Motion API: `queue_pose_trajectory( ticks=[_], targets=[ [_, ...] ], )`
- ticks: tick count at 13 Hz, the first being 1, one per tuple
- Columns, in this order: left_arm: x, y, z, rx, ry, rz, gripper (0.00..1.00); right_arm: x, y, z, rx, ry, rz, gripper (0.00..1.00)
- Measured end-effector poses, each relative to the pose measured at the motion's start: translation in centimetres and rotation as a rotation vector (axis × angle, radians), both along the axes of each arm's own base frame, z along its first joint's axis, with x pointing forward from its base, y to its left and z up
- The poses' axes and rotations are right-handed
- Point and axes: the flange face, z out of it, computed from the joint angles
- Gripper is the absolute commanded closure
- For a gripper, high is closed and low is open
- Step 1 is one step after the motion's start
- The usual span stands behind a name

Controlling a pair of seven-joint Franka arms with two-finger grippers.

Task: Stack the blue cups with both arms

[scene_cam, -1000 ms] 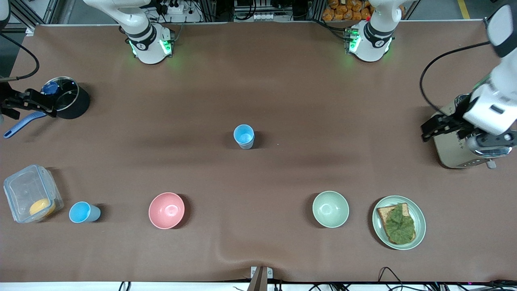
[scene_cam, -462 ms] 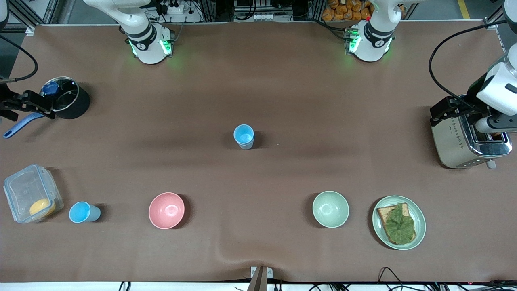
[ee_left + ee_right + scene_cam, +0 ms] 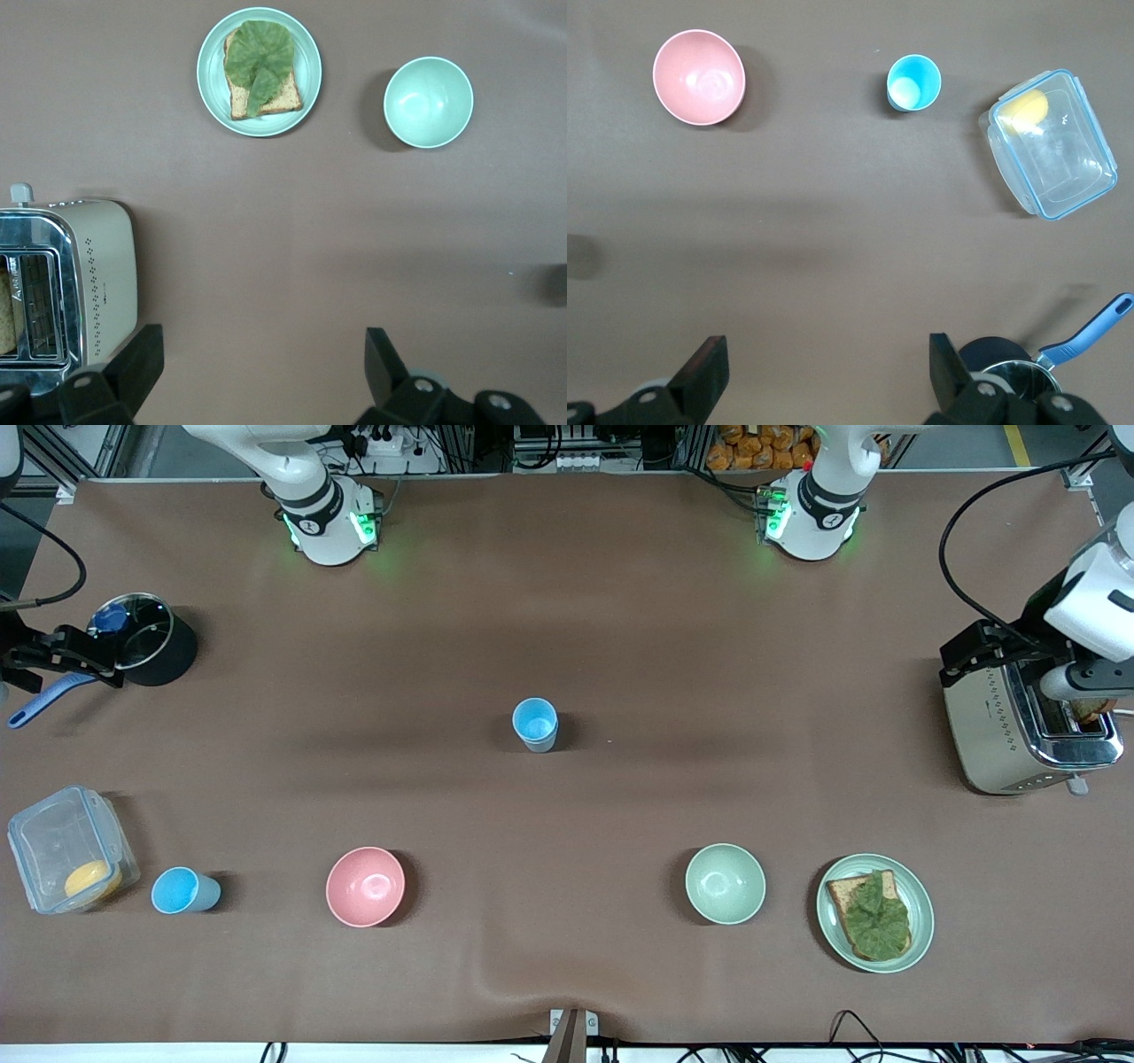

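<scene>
One blue cup (image 3: 535,724) stands upright mid-table. A second blue cup (image 3: 182,891) stands nearer the front camera, toward the right arm's end, beside a clear container; it also shows in the right wrist view (image 3: 913,82). My left gripper (image 3: 961,657) is open and empty in the air over the toaster's edge; in the left wrist view (image 3: 260,367) bare table lies between its fingers. My right gripper (image 3: 108,662) is open and empty beside the black pot; in the right wrist view (image 3: 826,372) it is over bare table. Both are well away from the cups.
A pink bowl (image 3: 365,886), a pale green bowl (image 3: 725,883) and a plate (image 3: 921,921) with bread and lettuce line the front. A toaster (image 3: 992,735) stands at the left arm's end. A blue-handled black pot and a clear container (image 3: 66,849) stand at the right arm's end.
My left gripper has risen and moved toward the arms' side of the toaster, uncovering it. My right gripper has barely shifted. Both cups have stayed put.
</scene>
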Motion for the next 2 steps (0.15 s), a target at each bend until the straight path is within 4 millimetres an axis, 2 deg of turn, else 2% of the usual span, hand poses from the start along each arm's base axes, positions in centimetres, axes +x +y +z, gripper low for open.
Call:
queue_pose_trajectory(
  ticks=[2],
  targets=[
    [-0.18, -0.03, 0.01, 0.000, 0.014, -0.013, 0.00, 0.02, 0.01, -0.05, 0.000, 0.001, 0.000, 0.00]
  ],
)
